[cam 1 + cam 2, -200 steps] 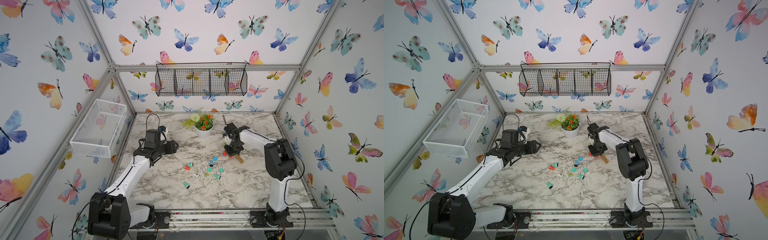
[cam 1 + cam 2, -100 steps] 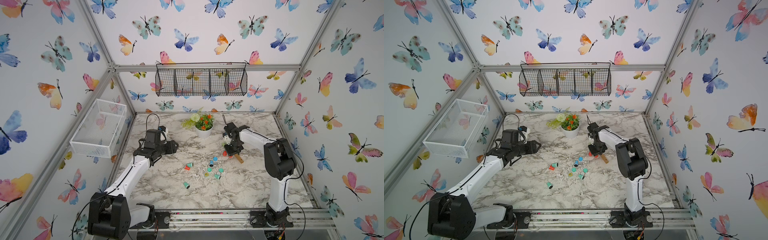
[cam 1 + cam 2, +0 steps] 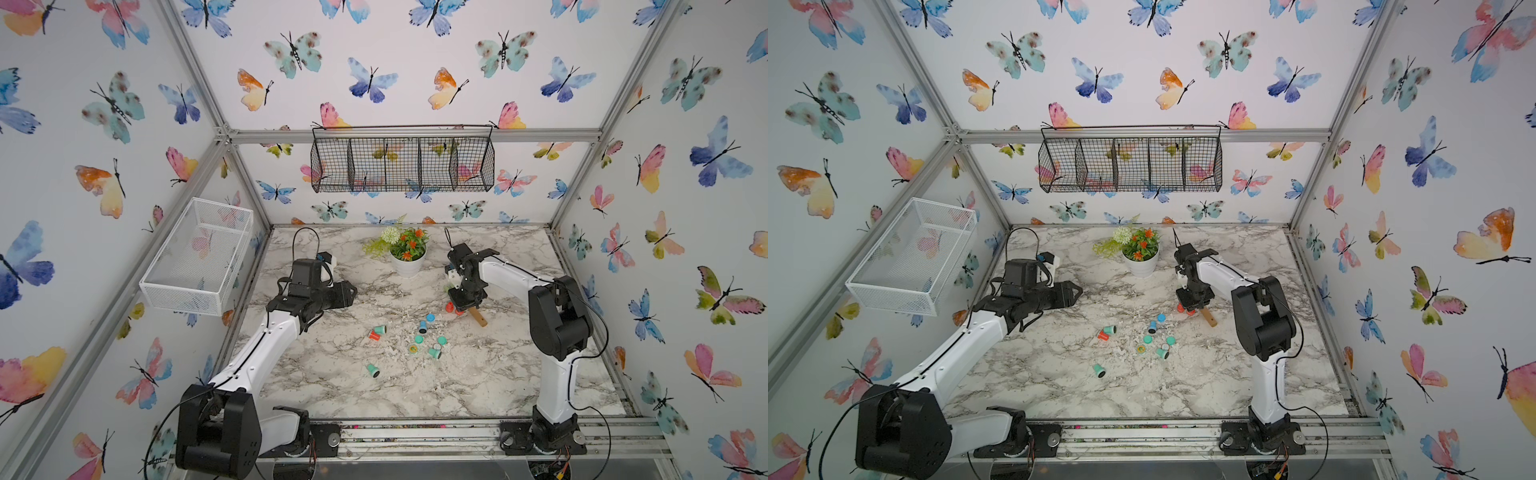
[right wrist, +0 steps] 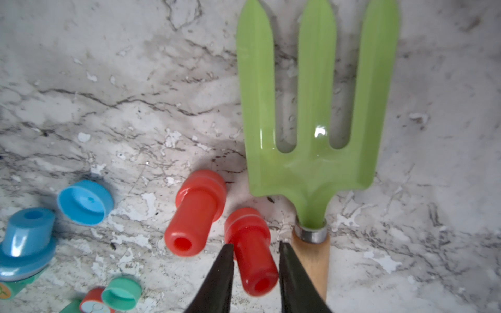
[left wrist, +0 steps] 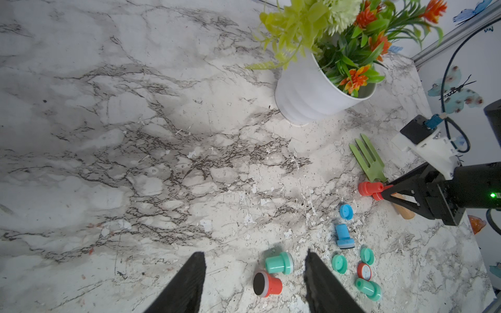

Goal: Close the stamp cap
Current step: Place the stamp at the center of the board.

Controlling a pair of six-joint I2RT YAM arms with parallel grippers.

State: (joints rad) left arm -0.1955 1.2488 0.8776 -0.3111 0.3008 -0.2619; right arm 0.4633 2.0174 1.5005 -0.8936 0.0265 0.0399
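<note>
The red stamp (image 3: 459, 311) stands upright on the marble table (image 3: 332, 386). In a top view it sits directly under the right gripper (image 3: 462, 306), which points steeply down at it. A garden fork (image 3: 478, 319) lies just beside them, and the left gripper (image 3: 352, 291) hangs well apart over bare marble. In the left wrist view the left gripper (image 5: 254, 252) is released, with nothing between its fingers and only a teal stamp (image 5: 279, 262) and a red one on the table beneath. In the right wrist view the right gripper (image 4: 255, 244) straddles the stamp's handle, its fingers (image 4: 226, 265) close against either side. Whether they are squeezing it or only bracketing it I cannot tell. A pale seam rings the stamp's head, so its cap (image 4: 244, 212) appears to be on, though I cannot tell whether it is pushed fully home. A second red stamp (image 4: 198, 211) stands just beside one finger, and the fork's wooden handle lies just beside the other. To do this step well, I would pinch the handle squarely at its middle and lift it straight up, clear of both neighbours. Then I would press along the stamp's axis rather than across it, so the cap seats evenly and the round body does not roll out of the grip.
</note>
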